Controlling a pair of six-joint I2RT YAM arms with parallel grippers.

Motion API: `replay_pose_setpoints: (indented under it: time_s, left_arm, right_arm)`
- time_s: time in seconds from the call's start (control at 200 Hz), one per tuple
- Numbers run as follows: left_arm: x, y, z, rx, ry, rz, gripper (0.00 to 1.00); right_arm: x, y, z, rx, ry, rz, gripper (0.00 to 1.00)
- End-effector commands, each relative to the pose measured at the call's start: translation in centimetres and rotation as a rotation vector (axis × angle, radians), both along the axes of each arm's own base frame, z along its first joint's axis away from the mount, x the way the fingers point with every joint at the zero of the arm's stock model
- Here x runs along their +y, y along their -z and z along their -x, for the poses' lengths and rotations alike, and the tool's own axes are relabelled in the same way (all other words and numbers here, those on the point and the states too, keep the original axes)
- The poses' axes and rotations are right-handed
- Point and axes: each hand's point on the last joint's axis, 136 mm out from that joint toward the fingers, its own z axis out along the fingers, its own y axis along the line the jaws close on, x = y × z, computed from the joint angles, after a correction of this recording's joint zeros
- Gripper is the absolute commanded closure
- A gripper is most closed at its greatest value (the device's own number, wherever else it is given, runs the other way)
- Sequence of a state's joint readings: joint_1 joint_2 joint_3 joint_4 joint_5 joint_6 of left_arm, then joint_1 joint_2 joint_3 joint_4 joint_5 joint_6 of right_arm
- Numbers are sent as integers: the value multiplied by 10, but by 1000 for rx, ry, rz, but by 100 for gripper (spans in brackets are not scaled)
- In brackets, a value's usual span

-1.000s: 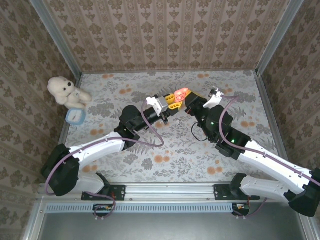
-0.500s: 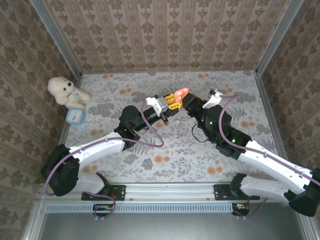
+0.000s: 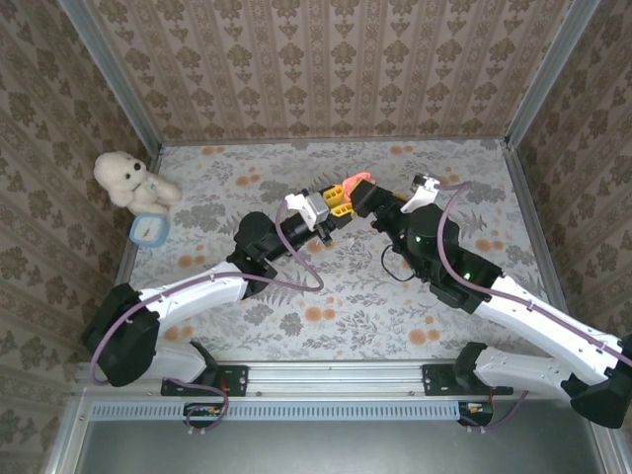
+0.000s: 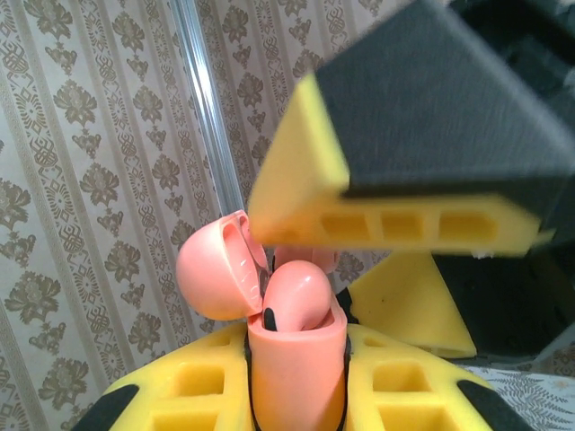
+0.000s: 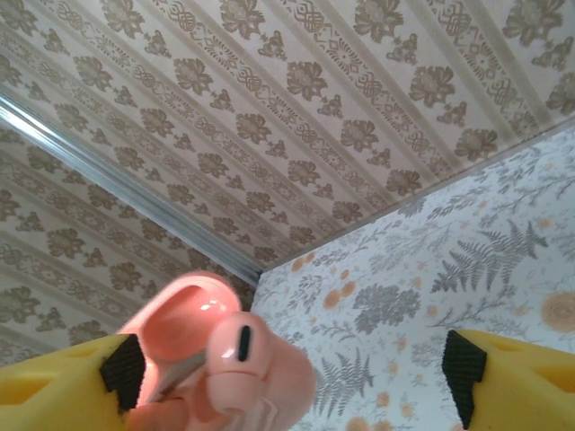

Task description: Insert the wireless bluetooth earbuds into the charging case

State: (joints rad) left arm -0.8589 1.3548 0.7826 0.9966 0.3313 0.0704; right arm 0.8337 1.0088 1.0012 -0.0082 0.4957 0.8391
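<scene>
Left gripper (image 4: 296,395) clamped on the pink charging case (image 4: 296,359), which stands upright between its yellow fingers (image 4: 189,382). Lid (image 4: 214,269) hinged open toward 9 o'clock in the left wrist view. One pink earbud (image 4: 296,294) sits in the case mouth, its rounded top proud of the rim. Right gripper (image 5: 287,382) jaws wide apart, a finger well off to each side of the bud. Seen from above, the case is at about 1 o'clock from the centre of the table (image 3: 247,296). White plush toy (image 3: 123,178) at 10 o'clock, by the left wall.
</scene>
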Motion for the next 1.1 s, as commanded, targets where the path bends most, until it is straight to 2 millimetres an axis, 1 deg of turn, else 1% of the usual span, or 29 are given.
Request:
replay_pose_setpoints:
  time_s: [0.0,0.13,0.215,0.315,0.335,0.34,0.35,0.405,0.45,0.49,0.55,0.59,0.6,0.65,0.685,0.73,0.825,0.88,0.915,1.095]
  left_arm:
    - [1,-5,3,-5,4,38,100]
    - [2,-2,2,-1,0,35,100]
    - [3,-1,1,1,-4,35,100]
    - [5,0,0,4,-8,33,100]
    - [5,0,0,6,-8,35,100]
    - [5,1,0,6,-8,34,100]
    - [6,1,-1,7,-8,33,100]
    - [7,3,-2,10,-10,30,100]
    - [8,3,-2,11,-8,29,100]
    - [10,4,-3,12,-7,27,100]
    - [11,6,-3,16,5,22,100]
    - [12,7,-3,16,13,18,100]
    - [12,7,-3,16,15,19,100]
    - [14,8,-4,18,21,16,100]
    - [16,9,-4,19,26,15,100]
    - [18,9,-4,25,32,13,100]
    - [21,10,-3,25,43,12,100]
    - [22,11,-3,27,48,9,100]
    - [23,11,-2,26,53,10,100]
    - [22,13,0,33,82,7,100]
  right_arm:
    - [-3,-30,9,-45,-41,-31,6]
    - [-7,-47,16,-74,-57,-40,5]
    - [-16,-55,20,-81,-46,-37,5]
    - [-35,-58,23,-72,4,-18,6]
    - [-40,-57,23,-60,20,-10,6]
    - [-45,-55,23,-50,32,-4,6]
    - [-45,-55,23,-50,32,-4,6]
    - [-59,-50,21,-16,66,18,10]
    - [-69,-42,17,27,84,37,15]
    - [-77,-34,13,77,99,56,21]
    - [-84,-22,7,132,98,83,36]
    - [-87,-14,4,163,100,105,43]
    - [-88,-11,3,176,103,113,47]
    - [-89,-6,0,199,101,140,56]
    - [-90,3,-2,234,98,175,64]
    - [-89,9,-4,261,98,205,75]
    - [-82,16,-11,295,77,240,91]
    - [-77,19,-15,308,58,249,98]
    - [-74,20,-17,315,49,250,100]
    - [-53,26,-27,343,-9,251,100]
